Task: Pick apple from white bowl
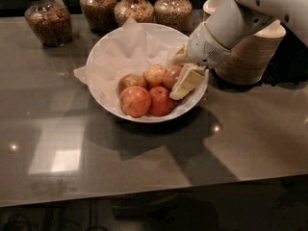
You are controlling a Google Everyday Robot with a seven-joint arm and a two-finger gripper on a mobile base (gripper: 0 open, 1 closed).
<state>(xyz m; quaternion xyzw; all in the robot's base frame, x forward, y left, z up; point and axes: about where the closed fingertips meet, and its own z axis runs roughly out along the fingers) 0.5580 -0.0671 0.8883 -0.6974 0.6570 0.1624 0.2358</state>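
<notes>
The hand (182, 71) is at the right rim of the white bowl (103, 57), fingers spread, just beside the rightmost apple (172, 77). The apple (135, 101) lies at the bowl's front left, touching a red apple (161, 101) which lies between it and the hand. Jars (48, 20) stand behind, stacked paper bowls (245, 57) close at right, and broad tabletop (144, 158) stretches in front.

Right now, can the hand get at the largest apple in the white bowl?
Probably yes. The hand hangs at the white bowl's right rim, open; the largest apple lies uncovered at the front, though the red apple sits between them, so approach from above.
</notes>
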